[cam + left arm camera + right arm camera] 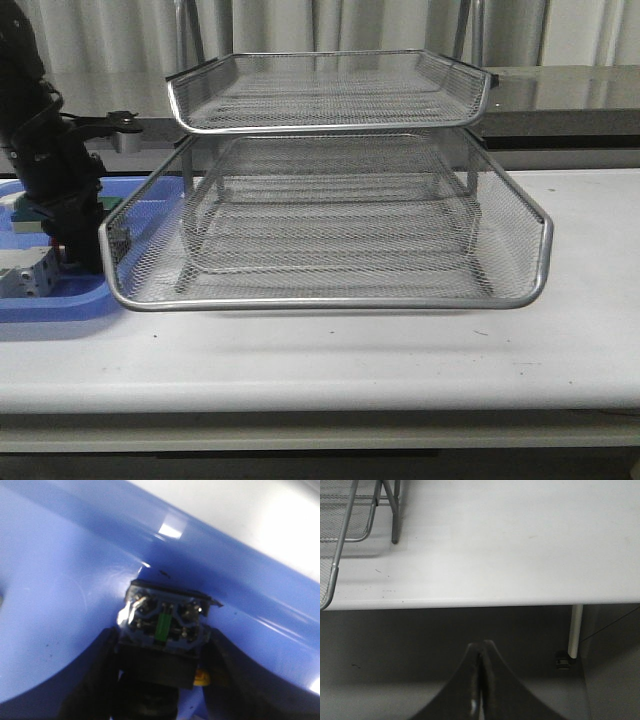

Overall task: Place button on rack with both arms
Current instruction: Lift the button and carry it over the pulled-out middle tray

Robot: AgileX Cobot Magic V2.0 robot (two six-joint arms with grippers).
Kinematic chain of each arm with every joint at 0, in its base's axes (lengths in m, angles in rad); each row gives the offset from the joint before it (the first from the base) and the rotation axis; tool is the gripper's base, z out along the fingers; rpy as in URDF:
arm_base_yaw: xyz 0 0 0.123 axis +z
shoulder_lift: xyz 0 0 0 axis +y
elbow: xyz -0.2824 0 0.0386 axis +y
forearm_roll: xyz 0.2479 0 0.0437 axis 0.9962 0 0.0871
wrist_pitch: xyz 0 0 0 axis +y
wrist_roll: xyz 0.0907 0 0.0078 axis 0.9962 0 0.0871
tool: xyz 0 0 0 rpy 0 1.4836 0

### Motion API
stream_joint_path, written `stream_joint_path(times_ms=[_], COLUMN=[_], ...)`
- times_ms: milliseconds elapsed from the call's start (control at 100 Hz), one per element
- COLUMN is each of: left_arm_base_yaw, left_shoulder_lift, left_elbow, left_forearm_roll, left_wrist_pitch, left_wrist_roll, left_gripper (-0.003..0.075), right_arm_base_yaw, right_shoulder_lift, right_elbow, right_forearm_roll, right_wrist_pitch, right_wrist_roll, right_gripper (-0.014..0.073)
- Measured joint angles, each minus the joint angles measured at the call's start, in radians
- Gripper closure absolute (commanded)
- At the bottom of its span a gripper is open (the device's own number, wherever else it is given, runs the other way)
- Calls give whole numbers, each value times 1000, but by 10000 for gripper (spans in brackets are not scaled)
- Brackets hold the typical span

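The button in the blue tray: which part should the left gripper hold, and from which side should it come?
Grip the button across the flat sides of its dark square block, coming down from above into the blue tray. The left wrist view shows the left gripper already placed so, a finger on each side. The terminal face with screws is uneven and would likely slip.

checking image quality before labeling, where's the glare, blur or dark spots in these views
Left wrist view: white glare streaks on the blue tray, the button slightly soft, the left gripper fingers dark and blurred. Right wrist view: the table evenly lit, the shut right gripper out of focus. Front view: sharp rack mesh, the left arm nearly black.
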Motion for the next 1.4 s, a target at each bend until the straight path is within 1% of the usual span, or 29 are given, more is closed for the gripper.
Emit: stream_joint_path(times_ms=[130,240,420,580,970,1110,1280,1400], left_arm_base_yaw=[0,0,0,0,0,0,0,-25], left_shoulder_lift=[0,-6,-33,-87,-265,-364,-530,-646], left_elbow=[-4,-35,-146,-208,-207,-142,23,135], left_forearm_roll=[0,7,7,9,43,43,22,2], left_wrist_pitch=[7,62,178,195,218,220,224,228], left_wrist_roll=[0,0,-10,-49,-125,-136,-144,-146], left_gripper=[740,741,741,741,741,741,741,741], right_arm_base_yaw=[0,0,0,0,0,0,0,0], right_shoulder_lift=[0,0,0,0,0,0,0,0], right_elbow=[0,0,0,0,0,0,0,0], right_forearm_roll=[0,0,0,0,0,0,0,0], right_wrist_pitch=[0,0,0,0,0,0,0,0], right_wrist_roll=[0,0,0,0,0,0,0,0], right_gripper=[662,662,662,662,662,662,662,662])
